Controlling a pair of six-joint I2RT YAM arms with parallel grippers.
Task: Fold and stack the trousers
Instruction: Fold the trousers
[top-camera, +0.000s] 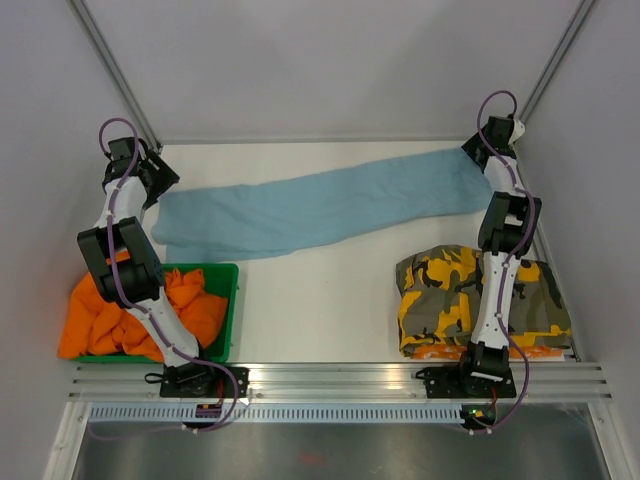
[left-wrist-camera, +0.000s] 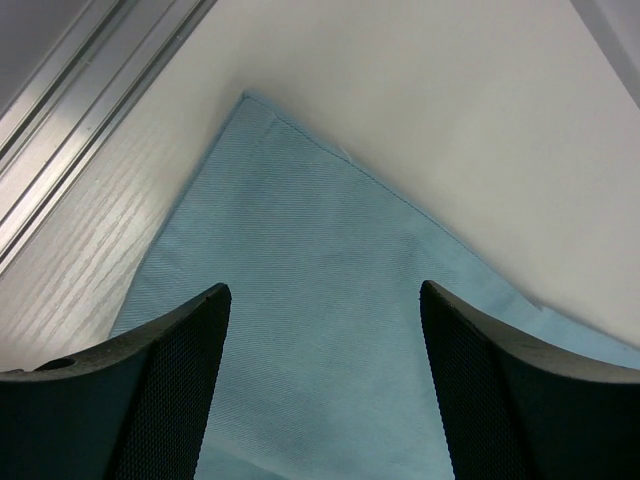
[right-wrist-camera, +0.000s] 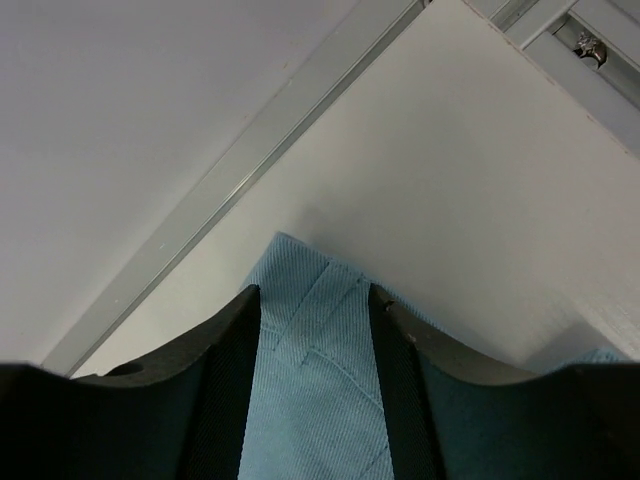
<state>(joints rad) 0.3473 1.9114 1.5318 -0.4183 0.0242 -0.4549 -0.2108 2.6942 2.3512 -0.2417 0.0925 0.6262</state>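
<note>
My left gripper spread wide, my right gripper narrowed round the trousers at the far-right corner, I cannot tell if it pinches: cloth may slip.

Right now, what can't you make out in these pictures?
- Top view: the right arm hides part of the camouflage trousers.
- Top view: the left arm covers part of the orange clothes.
- Right wrist view: whether the right gripper pinches the blue trousers is unclear.

The right arm hides the camo trousers' middle; the blue trousers run off both wrist views' bottom edges.
</note>
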